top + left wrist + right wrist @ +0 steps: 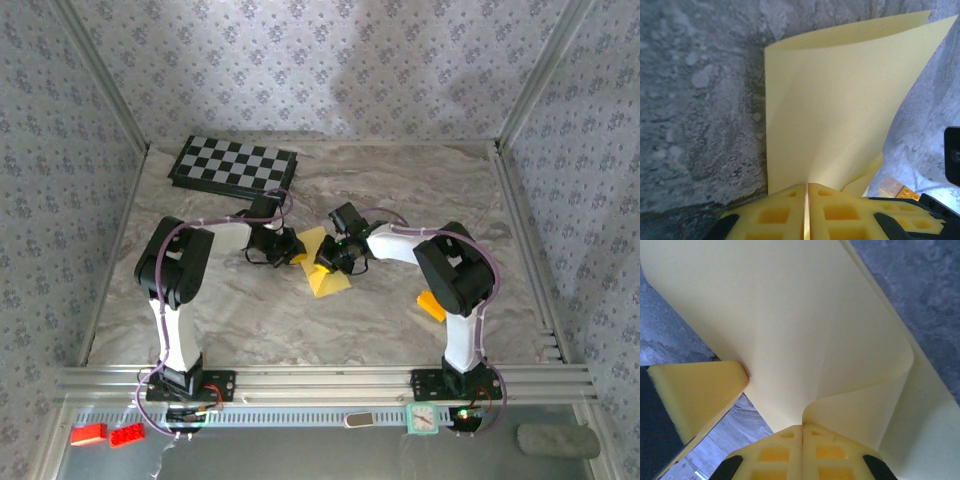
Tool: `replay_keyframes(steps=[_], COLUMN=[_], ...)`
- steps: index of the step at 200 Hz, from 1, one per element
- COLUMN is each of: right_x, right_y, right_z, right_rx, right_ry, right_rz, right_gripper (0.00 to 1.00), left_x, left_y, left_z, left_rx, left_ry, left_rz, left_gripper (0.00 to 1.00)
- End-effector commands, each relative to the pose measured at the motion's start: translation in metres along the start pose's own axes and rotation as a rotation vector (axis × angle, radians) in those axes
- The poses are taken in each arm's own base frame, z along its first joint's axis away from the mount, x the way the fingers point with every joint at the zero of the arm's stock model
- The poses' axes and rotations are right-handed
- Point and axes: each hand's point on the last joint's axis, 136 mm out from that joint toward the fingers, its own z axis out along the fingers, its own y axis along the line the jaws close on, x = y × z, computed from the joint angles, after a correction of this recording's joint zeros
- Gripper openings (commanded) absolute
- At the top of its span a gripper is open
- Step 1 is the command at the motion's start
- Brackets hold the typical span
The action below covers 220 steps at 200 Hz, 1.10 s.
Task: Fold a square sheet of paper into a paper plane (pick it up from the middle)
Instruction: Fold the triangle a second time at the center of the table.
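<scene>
At centre of table (250,320) we see L gripper (806,192) and R gripper (802,432), each w/ jaws pressed together, pinching an edge of the curled yellow paper (327,283).

Left gripper (297,252), right gripper (323,265) and the paper (328,281) crowded the table's (250,320) middle, checkerboard (233,163) hogged the far left corner, orange block (431,305) sat by the right edge, rest was open.
</scene>
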Motion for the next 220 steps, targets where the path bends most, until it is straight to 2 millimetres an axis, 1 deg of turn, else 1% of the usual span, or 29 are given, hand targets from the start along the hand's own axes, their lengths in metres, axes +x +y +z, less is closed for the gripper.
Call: replay_keyframes(steps=[1,102,153,220], right_x=[-0.001,0.002,0.002,0.003], right_y=[0.001,-0.015,-0.017,-0.024], right_z=[0.005,0.004,0.004,0.009], right_rx=[0.006,0.061,0.066,0.093], right_ry=[-0.008,-0.007,-0.004,0.004], right_rz=[0.014,0.03,0.031,0.041], right_gripper=[0.0,0.0,0.0,0.0], left_x=[0.015,0.015,0.015,0.015], left_y=[0.036,0.035,0.035,0.033], left_z=[0.014,0.014,0.014,0.013], left_rx=[-0.098,-0.095,-0.094,-0.089], left_ry=[0.039,0.036,0.038,0.036], left_rz=[-0.057,-0.056,-0.056,-0.055], left_gripper=[0.11,0.11,0.11,0.11])
